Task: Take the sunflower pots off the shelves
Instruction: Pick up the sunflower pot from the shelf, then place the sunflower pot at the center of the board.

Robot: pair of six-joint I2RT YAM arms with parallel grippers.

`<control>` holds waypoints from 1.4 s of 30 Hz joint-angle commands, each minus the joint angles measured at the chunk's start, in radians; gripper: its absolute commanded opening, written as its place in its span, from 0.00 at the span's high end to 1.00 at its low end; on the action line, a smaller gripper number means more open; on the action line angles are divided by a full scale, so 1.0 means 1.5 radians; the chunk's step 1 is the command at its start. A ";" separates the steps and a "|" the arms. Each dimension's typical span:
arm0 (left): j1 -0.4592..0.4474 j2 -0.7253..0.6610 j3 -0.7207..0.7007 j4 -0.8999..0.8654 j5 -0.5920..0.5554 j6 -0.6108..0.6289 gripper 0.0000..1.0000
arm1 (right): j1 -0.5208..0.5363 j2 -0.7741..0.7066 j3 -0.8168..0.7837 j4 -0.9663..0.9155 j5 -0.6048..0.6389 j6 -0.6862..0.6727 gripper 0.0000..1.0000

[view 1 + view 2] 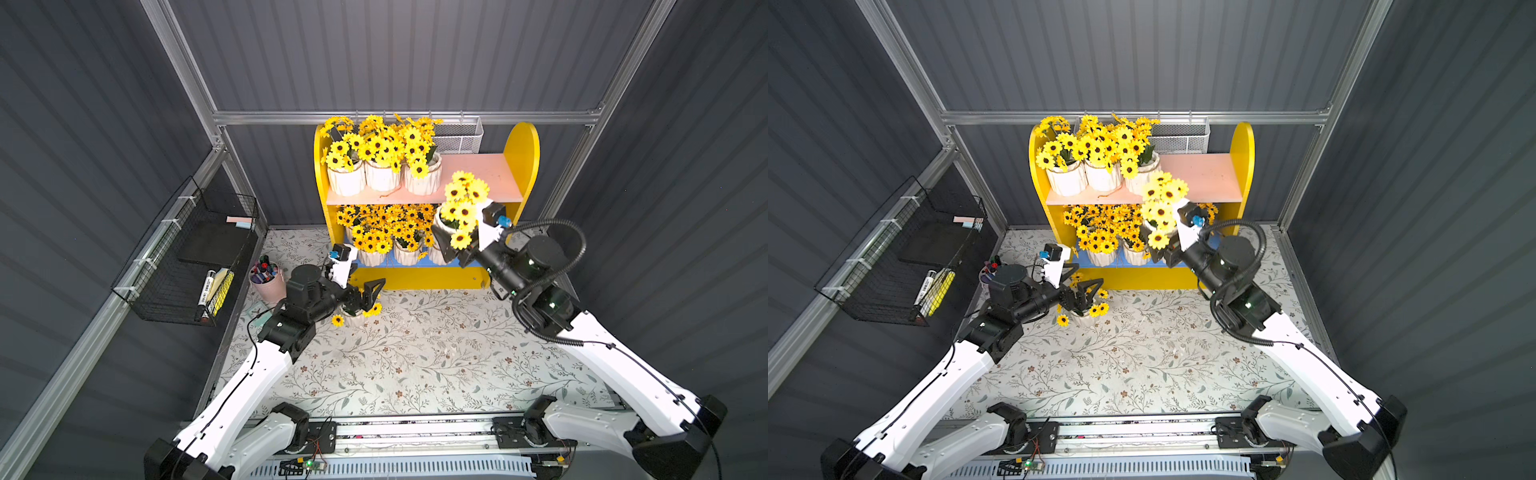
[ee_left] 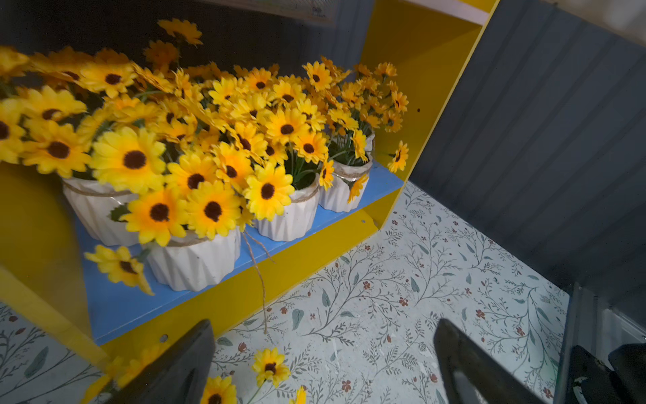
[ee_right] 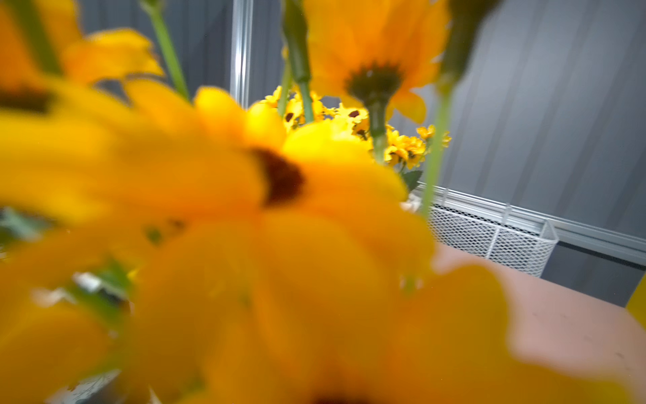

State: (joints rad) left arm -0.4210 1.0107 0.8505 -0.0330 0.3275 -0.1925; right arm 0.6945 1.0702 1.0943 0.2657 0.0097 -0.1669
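Petals point(image 3: 244, 252), blurred & pressed almost against the lens, fill the right wrist view. They belong to the raised pot point(image 1: 443, 221), which the right gripper point(image 1: 453, 237) grips round its white wall, jaws set wide. It hangs in the air in front of the shelves point(image 1: 521, 153), clear of both boards. Over on the other side the left gripper point(image 2: 323, 327) has its jaws spread wide w/ nothing held, just over the counter pot point(image 1: 352, 320). That one stands on the floral-print counter point(image 1: 415, 353) just in front of the shelves; contact can't be told. At one end of the pale pink upper board point(image 1: 469, 174) the upper pots point(image 1: 345, 183) sit bunched. On the blue lower board point(image 2: 115, 307) the lower pots point(image 2: 194, 262) crowd together.

Handling, as a judgement: the pots look like matt white ceramic or plaster w/ faceted ribs, so stiff, prob. w/ some weight, chippable if knocked. Under the rims runs a twine band point(image 2: 307, 197). As for the blooms point(image 2: 134, 159), they're fabric or plastic: soft, light, no good as a handle, & they tangle w/ neighbours. Best hold is across the pot wall below the twine. The lower row esp. needs a straight draw outward, since heads interlock there. Off the blue board hangs one loose twine strand point(image 2: 260, 280) that could snag.
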 commanded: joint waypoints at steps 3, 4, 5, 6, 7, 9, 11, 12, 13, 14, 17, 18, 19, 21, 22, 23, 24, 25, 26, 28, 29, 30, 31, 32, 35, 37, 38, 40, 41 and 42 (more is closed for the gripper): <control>-0.023 0.022 0.005 -0.038 -0.091 -0.014 0.01 | 0.067 -0.075 -0.149 0.130 0.084 0.009 1.00; -0.023 0.019 0.008 -0.047 -0.116 -0.016 0.01 | 0.075 -0.080 -0.174 0.138 0.088 0.023 1.00; -0.023 0.014 0.009 -0.054 -0.140 -0.013 0.01 | 0.086 -0.081 -0.202 0.153 0.089 0.034 1.00; -0.023 0.005 0.009 -0.058 -0.169 -0.015 0.01 | 0.096 -0.079 -0.231 0.174 0.092 0.042 1.00; -0.023 -0.002 0.007 -0.063 -0.189 -0.021 0.01 | 0.103 -0.074 -0.255 0.194 0.097 0.045 1.00; -0.023 -0.016 0.006 -0.091 -0.271 -0.030 0.00 | 0.119 -0.060 -0.303 0.242 0.103 0.054 1.00; -0.023 -0.020 0.012 -0.114 -0.339 -0.019 0.00 | 0.124 -0.039 -0.336 0.281 0.099 0.077 1.00; -0.022 -0.023 0.013 -0.121 -0.370 -0.015 0.00 | 0.125 -0.027 -0.347 0.281 0.093 0.089 1.00; -0.022 -0.026 0.013 -0.122 -0.388 -0.010 0.01 | 0.126 -0.014 -0.353 0.279 0.095 0.106 1.00; -0.022 -0.029 0.010 -0.121 -0.404 -0.004 0.01 | 0.127 0.003 -0.361 0.295 0.090 0.116 1.00; -0.019 -0.036 0.008 -0.121 -0.439 0.009 0.01 | 0.134 0.074 -0.383 0.379 0.095 0.126 1.00; -0.016 -0.038 0.008 -0.123 -0.451 0.012 0.01 | 0.134 0.108 -0.385 0.405 0.093 0.129 1.00; -0.013 -0.039 0.008 -0.123 -0.458 0.013 0.01 | 0.134 0.136 -0.385 0.426 0.094 0.134 1.00; -0.002 -0.043 0.007 -0.121 -0.465 0.014 0.01 | 0.134 0.198 -0.384 0.481 0.095 0.135 1.00; 0.001 -0.044 0.005 -0.120 -0.466 0.015 0.01 | 0.134 0.224 -0.383 0.505 0.099 0.134 1.00; 0.004 -0.044 0.003 -0.117 -0.465 0.019 0.01 | 0.134 0.253 -0.382 0.534 0.104 0.131 1.00; 0.005 -0.043 0.002 -0.116 -0.465 0.023 0.01 | 0.134 0.280 -0.382 0.567 0.110 0.122 1.00; 0.006 -0.041 0.002 -0.113 -0.466 0.028 0.01 | 0.134 0.301 -0.382 0.600 0.127 0.123 1.00; 0.008 -0.038 0.002 -0.113 -0.468 0.032 0.01 | 0.134 0.322 -0.381 0.631 0.147 0.125 1.00; 0.011 -0.032 0.006 -0.117 -0.468 0.036 0.00 | 0.134 0.363 -0.369 0.660 0.161 0.110 1.00; 0.013 -0.031 0.007 -0.118 -0.465 0.037 0.00 | 0.134 0.380 -0.359 0.668 0.161 0.105 1.00; 0.016 -0.030 0.008 -0.119 -0.460 0.039 0.01 | 0.133 0.394 -0.352 0.676 0.157 0.109 1.00; 0.018 -0.030 0.009 -0.121 -0.456 0.039 0.00 | 0.133 0.407 -0.344 0.686 0.151 0.110 1.00; 0.019 -0.031 0.010 -0.123 -0.456 0.040 0.01 | 0.134 0.420 -0.336 0.694 0.150 0.110 1.00; 0.019 -0.036 0.008 -0.124 -0.454 0.041 0.01 | 0.133 0.450 -0.307 0.686 0.150 0.111 1.00; 0.019 -0.040 0.006 -0.124 -0.450 0.040 0.01 | 0.133 0.475 -0.293 0.694 0.137 0.117 1.00; 0.019 -0.041 0.007 -0.125 -0.446 0.039 0.00 | 0.133 0.490 -0.291 0.712 0.135 0.123 1.00; 0.018 -0.044 0.007 -0.124 -0.434 0.035 0.01 | 0.133 0.515 -0.296 0.756 0.151 0.130 1.00; 0.018 -0.045 0.007 -0.124 -0.427 0.032 0.01 | 0.133 0.521 -0.301 0.764 0.173 0.139 1.00; 0.018 -0.045 0.006 -0.123 -0.422 0.030 0.01 | 0.134 0.524 -0.302 0.756 0.182 0.138 1.00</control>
State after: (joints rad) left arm -0.3954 0.9623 0.8509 -0.2050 -0.3382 -0.1493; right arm 0.8913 1.8416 0.6346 1.2514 0.2302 0.0227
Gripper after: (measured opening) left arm 0.994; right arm 0.931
